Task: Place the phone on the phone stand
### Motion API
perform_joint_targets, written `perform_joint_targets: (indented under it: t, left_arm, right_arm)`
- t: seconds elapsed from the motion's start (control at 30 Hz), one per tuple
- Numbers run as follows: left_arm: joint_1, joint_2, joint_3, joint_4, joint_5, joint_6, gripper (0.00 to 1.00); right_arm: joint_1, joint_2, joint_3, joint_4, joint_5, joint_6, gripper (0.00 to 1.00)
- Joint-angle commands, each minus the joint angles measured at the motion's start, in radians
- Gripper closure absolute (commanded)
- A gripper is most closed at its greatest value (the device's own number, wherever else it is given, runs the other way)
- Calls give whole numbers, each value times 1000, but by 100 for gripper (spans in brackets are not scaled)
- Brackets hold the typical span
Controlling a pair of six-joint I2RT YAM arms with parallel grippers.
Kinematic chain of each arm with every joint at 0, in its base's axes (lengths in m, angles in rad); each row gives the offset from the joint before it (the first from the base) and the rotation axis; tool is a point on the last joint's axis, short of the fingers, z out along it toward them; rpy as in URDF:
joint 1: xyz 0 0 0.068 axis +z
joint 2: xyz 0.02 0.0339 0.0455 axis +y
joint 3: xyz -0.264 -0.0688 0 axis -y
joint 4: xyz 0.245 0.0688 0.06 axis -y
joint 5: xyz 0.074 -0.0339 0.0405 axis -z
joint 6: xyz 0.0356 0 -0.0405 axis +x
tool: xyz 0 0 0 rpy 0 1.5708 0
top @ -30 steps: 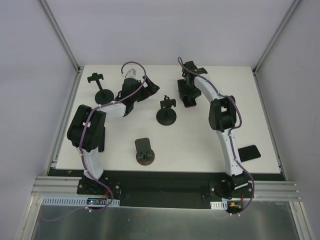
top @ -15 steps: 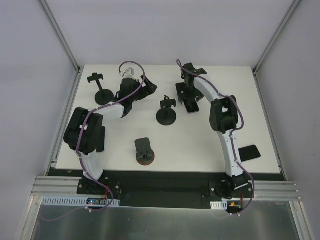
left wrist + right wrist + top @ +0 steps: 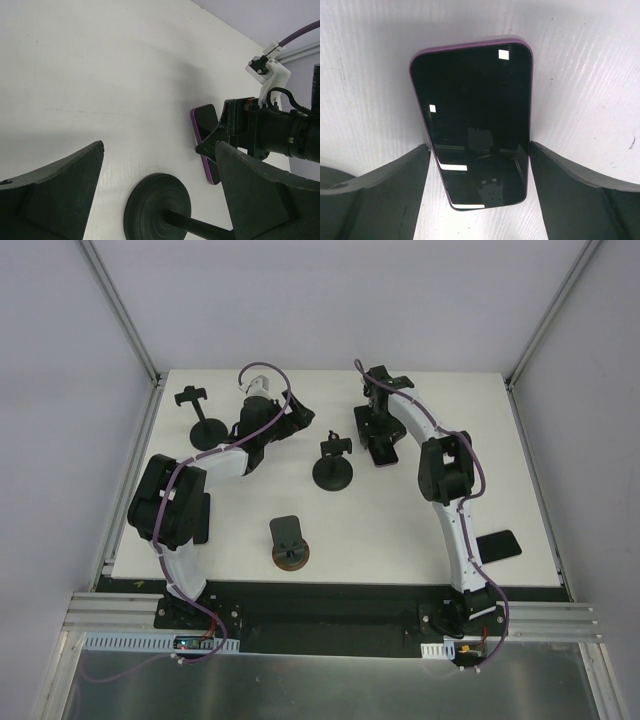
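Note:
A phone in a purple case (image 3: 472,120) lies screen up on the white table. My right gripper (image 3: 479,150) is open and low over it, with one finger on each long side, the right finger against the phone's edge. In the top view the phone (image 3: 382,455) shows just below the right gripper (image 3: 375,438). A black phone stand (image 3: 332,468) with a round base and a clamp head stands just left of the phone. My left gripper (image 3: 298,416) is open and empty, behind and left of that stand. In the left wrist view, the stand's base (image 3: 157,210) and the phone's purple edge (image 3: 204,150) show.
A second clamp stand (image 3: 200,420) stands at the back left. A wedge stand on a round base (image 3: 290,543) sits at the front middle. Another dark phone (image 3: 497,545) lies at the right, near the table edge (image 3: 545,530).
My left gripper has shifted slightly back and to the left. My right gripper has settled a little closer over the purple phone. The phone has moved slightly toward the front.

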Motion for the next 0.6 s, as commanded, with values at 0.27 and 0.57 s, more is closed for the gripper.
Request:
perform_joint_targets:
  t: [0.27, 0.57]
  left_arm:
    - [10, -72, -15, 35, -18, 46, 11]
    - [6, -252, -83, -2, -68, 103, 11]
  right_arm:
    - [-21, 11, 2, -19, -23, -2, 50]
    - [-16, -156, -183, 163, -29, 22, 78]
